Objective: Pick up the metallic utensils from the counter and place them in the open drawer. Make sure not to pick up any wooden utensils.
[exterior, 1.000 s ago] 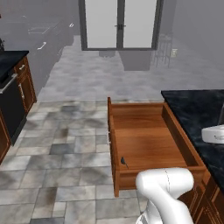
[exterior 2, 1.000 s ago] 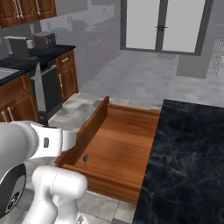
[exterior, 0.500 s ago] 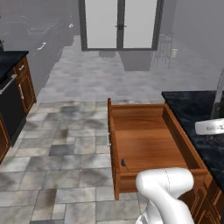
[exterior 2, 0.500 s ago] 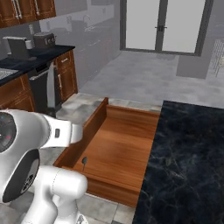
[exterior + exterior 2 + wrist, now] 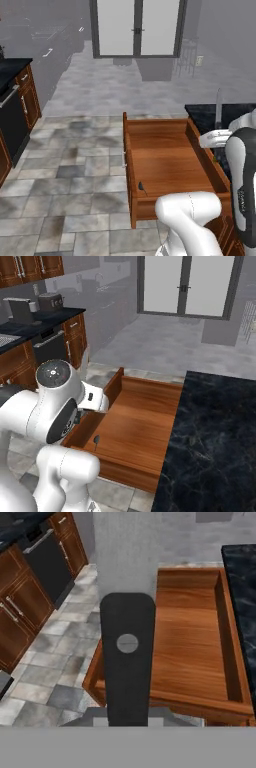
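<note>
**Standing open: drawer beside the black bench**

Standing pulled out over the tiled floor, the drawer shows a bare reddish-brown wooden bottom. A small dark piece with a thin stem sits in its near corner by the front panel; in the right base view the same piece lies close to the front wall. What it is cannot be told.

The bench of glossy black stone with grey veining runs along the drawer's side, touching it edge to edge. In the left base view its corner shows beyond the drawer's far end.

In the hand view the drawer lies below and right of the broad dark handle of a held knife that rises up the middle of the picture, with the bench edge at the far right. The pincer is clenched on the knife.

Dark wood cabinets and a glass double door stand well apart from the drawer.
</note>
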Controlling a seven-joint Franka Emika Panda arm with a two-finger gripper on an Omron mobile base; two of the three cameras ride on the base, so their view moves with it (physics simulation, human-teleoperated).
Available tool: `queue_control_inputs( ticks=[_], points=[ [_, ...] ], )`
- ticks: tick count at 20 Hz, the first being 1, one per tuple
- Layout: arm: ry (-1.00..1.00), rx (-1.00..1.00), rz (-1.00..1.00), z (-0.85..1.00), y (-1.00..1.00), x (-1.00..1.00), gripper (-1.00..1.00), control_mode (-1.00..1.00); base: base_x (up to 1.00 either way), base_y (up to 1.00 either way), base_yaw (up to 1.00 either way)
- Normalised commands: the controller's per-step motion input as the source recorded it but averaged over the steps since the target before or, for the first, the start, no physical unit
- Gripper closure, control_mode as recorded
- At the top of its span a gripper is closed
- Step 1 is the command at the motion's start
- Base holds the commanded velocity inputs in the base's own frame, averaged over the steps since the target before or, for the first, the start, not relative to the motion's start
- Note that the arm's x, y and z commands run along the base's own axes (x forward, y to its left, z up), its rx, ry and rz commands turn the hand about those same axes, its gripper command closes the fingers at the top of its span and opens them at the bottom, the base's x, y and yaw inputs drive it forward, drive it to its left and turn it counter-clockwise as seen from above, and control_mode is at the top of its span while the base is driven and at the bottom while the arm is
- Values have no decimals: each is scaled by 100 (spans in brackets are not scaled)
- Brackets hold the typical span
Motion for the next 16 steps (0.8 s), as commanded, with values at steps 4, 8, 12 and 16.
queue_control_inputs(
  ticks=[4,8,12,16],
  points=[
    [27,0,0,-86,-3,59,100,-100,0,0,0],
    [24,0,0,-87,-13,59,100,-100,0,0,0],
    [20,2,0,-61,-19,63,100,-100,0,0,0],
    [23,4,0,-42,-22,63,100,-100,0,0,0]
  ],
)
